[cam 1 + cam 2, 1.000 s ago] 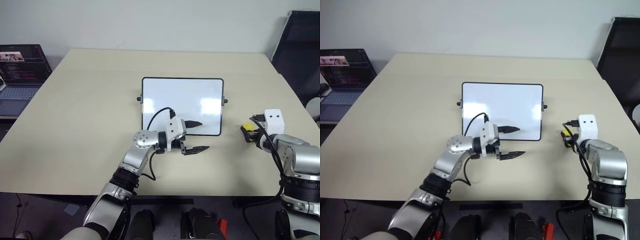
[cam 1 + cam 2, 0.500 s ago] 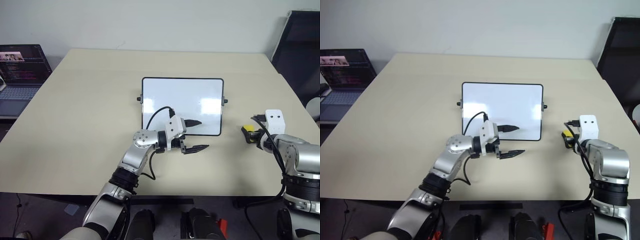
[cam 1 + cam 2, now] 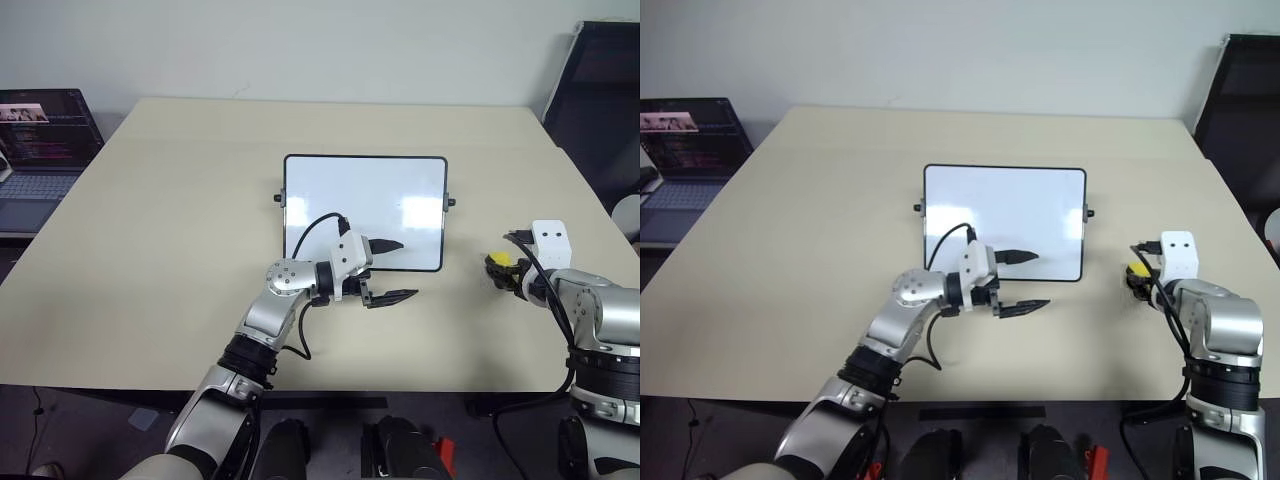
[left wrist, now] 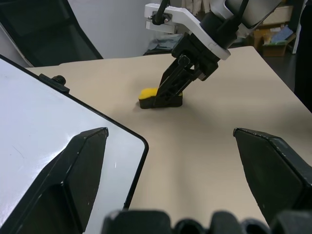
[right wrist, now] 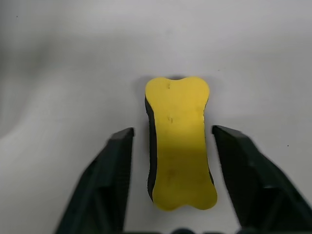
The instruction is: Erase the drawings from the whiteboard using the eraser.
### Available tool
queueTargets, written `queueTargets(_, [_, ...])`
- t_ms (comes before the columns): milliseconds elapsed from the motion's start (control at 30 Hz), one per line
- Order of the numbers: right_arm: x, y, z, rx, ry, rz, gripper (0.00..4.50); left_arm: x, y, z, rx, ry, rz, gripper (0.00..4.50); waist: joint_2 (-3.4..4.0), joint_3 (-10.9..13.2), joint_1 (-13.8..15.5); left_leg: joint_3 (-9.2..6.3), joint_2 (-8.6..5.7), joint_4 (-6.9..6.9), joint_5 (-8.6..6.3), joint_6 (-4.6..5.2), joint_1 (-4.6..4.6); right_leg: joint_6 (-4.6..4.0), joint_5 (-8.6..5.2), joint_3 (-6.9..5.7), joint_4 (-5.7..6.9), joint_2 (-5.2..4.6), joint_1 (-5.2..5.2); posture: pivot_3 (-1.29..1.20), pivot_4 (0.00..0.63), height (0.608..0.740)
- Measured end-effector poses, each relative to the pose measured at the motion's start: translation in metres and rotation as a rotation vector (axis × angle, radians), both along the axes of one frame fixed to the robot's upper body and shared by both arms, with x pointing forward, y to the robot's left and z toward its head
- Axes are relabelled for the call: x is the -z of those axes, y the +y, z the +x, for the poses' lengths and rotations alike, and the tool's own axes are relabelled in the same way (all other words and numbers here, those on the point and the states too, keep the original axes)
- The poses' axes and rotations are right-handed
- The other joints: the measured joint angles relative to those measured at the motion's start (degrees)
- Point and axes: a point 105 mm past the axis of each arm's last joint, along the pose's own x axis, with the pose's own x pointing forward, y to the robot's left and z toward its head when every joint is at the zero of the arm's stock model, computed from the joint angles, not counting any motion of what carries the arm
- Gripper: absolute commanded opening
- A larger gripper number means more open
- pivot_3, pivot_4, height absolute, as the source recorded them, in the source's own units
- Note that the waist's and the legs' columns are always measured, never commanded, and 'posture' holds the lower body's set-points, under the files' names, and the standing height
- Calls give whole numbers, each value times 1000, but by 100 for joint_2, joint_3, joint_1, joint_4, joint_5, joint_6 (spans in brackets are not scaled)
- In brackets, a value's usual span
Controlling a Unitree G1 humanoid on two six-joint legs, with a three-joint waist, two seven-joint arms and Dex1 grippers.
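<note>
A: What is nearest to us?
B: The left gripper (image 3: 391,271). It hangs by the near edge of the whiteboard (image 3: 364,208) and points to the right. Its two black fingers are wide apart and hold nothing. One finger is over the board's near edge, the other over the table (image 3: 160,250).

A: Where is the eraser?
B: The yellow eraser (image 5: 180,141) lies flat on the table, to the right of the whiteboard and apart from it. It has a dark underside.

A: Is the right gripper holding it?
B: No. The right gripper (image 4: 165,95) has its fingers spread, one on each side of the eraser, with a small gap on both sides.

A: And the board?
B: It stands in the middle of the table. I see no drawings on its white face.

A: What is far off?
B: A laptop (image 3: 40,150) at the far left.
</note>
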Motion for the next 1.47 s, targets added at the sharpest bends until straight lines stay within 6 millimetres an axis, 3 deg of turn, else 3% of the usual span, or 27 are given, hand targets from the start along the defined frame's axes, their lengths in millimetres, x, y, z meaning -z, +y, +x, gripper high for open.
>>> queueTargets(67, [-1, 1, 1, -3, -4, 5, 4468, 0, 0, 0, 0, 0, 0, 4500, 0, 0, 0, 0, 0, 0, 0, 0, 0, 0, 0, 0, 0, 0, 0, 0, 150, 740])
queueTargets(300, [-2, 1, 2, 5, -5, 7, 4468, 0, 1, 0, -2, -1, 2, 4500, 0, 0, 0, 0, 0, 0, 0, 0, 0, 0, 0, 0, 0, 0, 0, 0, 150, 740])
queueTargets(467, [-21, 2, 11, 31, -61, 25, 4468, -2, 9, 6, -42, 9, 11, 4500, 1, -1, -10, -1, 1, 1, 0, 0, 1, 0, 0, 2, 3, 3, 0, 0, 150, 740])
queueTargets(600, [-33, 3, 14, 76, -111, 49, 4468, -20, 42, 22, -182, -15, 8, 4500, 2, -1, -17, -6, 6, -2, 0, 0, 1, -1, 0, 0, 3, 8, -1, 0, 150, 740])
queueTargets(733, [-44, -2, 12, 153, -201, 77, 4468, -36, 82, 35, -429, -38, -41, 4500, 3, -1, -7, -13, 12, -2, 0, 0, 0, 1, 0, 3, 1, -4, -1, 0, 150, 740])
queueTargets(967, [-55, -37, -1, 334, -464, 9, 4468, -33, 168, 40, -956, -57, -112, 4500, 3, -1, 2, -9, 10, 1, 0, 0, 0, 6, 3, 1, 5, -9, 0, 0, 150, 740])
queueTargets(1067, [-61, -44, -5, 355, -568, -39, 4468, -28, 190, 36, -1094, -90, -104, 4500, 2, -5, 0, -5, 10, 4, 0, 1, 2, 9, 5, 5, 2, -9, 3, 0, 150, 740])
queueTargets(1133, [-54, -39, -13, 316, -627, -152, 4468, -14, 230, 23, -1280, -92, -113, 4500, 3, -14, -28, -5, 18, -7, -1, 0, 8, 8, 4, 13, -5, -9, 2, 0, 150, 740])
queueTargets(1233, [-14, -45, -23, 319, -552, -211, 4468, 9, 283, 2, -1525, -55, -111, 4500, 4, -13, -48, -6, 17, -6, -1, 1, 8, 6, 4, 10, 2, -10, 0, 0, 150, 740])
queueTargets(1300, [2, -50, -26, 352, -512, -201, 4468, 16, 290, -2, -1572, -42, -112, 4500, 5, -13, -22, -1, 12, 3, 5, 7, 11, 9, 6, 12, 4, -13, 5, 0, 150, 740])
queueTargets(1467, [14, -58, -38, 380, -489, -207, 4468, 28, 277, -2, -1549, -13, -120, 4500, 4, -14, 36, 12, 5, 9, 15, 22, 66, 21, 8, 4, -13, -21, 79, 0, 150, 740])
